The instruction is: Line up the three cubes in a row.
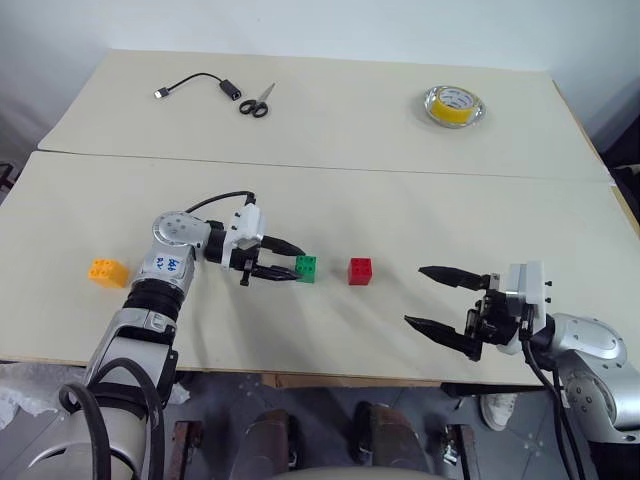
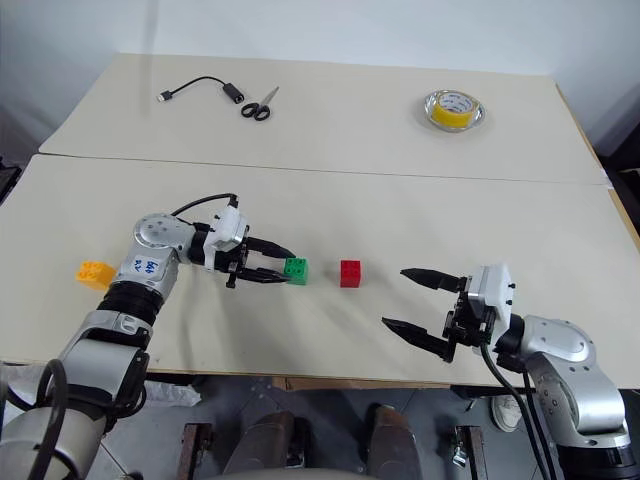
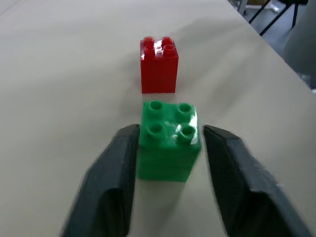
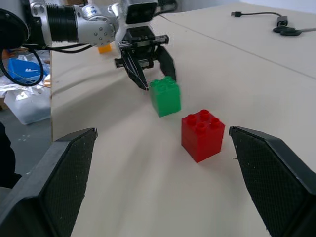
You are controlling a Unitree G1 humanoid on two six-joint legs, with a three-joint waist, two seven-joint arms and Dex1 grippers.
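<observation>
The green cube stands on the desk just left of the red cube, a small gap between them, the two already side by side in a left-right line. The orange-yellow cube sits well apart at the far left, roughly level with them but not yet joined. The left hand reaches in from the left with its fingers spread on either side of the green cube; in the left wrist view one finger seems to touch the cube while the other stands clear, so the grip looks released. The right hand hovers wide open and empty, right of the red cube. By my reckoning two cubes are placed and the orange-yellow one remains to fetch. The pale beige desk meets a second desk behind, carrying scissors, a black cable and a yellow tape roll.
</observation>
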